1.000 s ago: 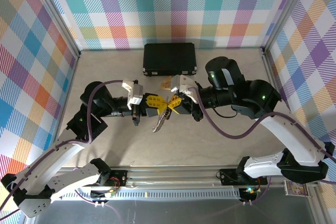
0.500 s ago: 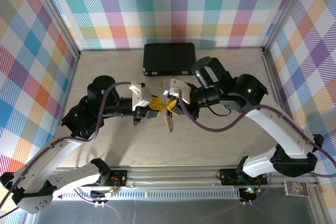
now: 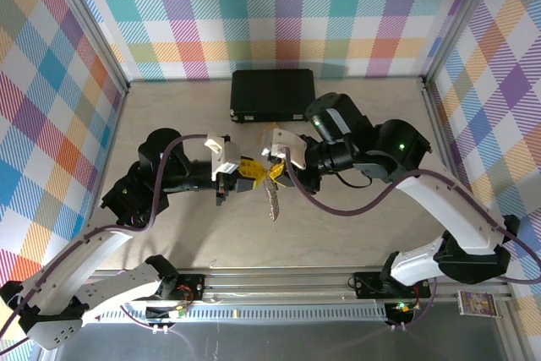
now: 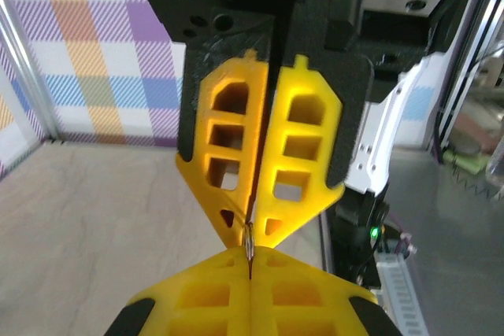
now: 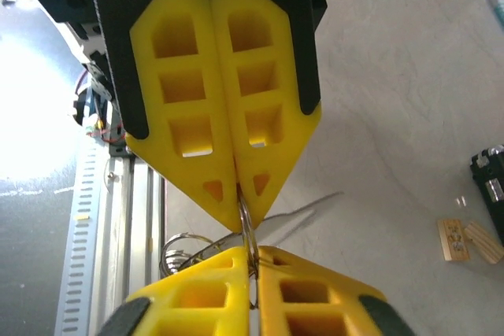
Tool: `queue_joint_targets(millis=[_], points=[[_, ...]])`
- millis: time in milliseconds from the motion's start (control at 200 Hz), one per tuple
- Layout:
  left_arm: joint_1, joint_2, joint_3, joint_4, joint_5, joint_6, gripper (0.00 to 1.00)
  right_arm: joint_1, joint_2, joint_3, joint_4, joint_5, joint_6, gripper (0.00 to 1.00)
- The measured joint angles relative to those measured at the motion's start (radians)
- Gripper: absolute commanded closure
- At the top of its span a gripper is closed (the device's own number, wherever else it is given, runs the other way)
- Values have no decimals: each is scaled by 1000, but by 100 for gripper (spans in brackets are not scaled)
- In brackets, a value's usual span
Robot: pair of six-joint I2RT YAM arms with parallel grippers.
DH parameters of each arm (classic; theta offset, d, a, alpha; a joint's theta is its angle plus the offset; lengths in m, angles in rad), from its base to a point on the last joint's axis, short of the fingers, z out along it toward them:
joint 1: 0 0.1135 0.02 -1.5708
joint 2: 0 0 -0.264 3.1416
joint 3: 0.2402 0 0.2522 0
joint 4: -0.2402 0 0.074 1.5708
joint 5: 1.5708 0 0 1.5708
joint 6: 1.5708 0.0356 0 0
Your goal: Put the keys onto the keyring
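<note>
Held: keyring (image 5: pixel 246 230), pinched by left gripper (image 3: pixel 254 170), clamped shut, with right gripper (image 3: pixel 273 172) slightly open, before black case (image 3: pixel 273 95). Hanging key (image 3: pixel 272 200) now straighter; likely threaded.

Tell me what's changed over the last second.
The left gripper and right gripper, tip to tip, moved slightly down; the right arm's wrist swung inward. The keyring dangling below went from slanting left to pointing straight at the near edge. Unchanged: the left gripper stays pinched on it; the black case hasn't moved.
</note>
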Motion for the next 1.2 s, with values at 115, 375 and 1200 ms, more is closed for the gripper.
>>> queue_joint_targets(millis=[115,375,1200], points=[[0,-1,-12,99,32,-60,100,3,-33,-14,53,-24,13,79],[0,-19,-48,238,80,-145,100,5,-84,-50,135,-66,52,95],[-1,22,29,-106,-100,77,99,80,99,119,-100,207,-49,100]])
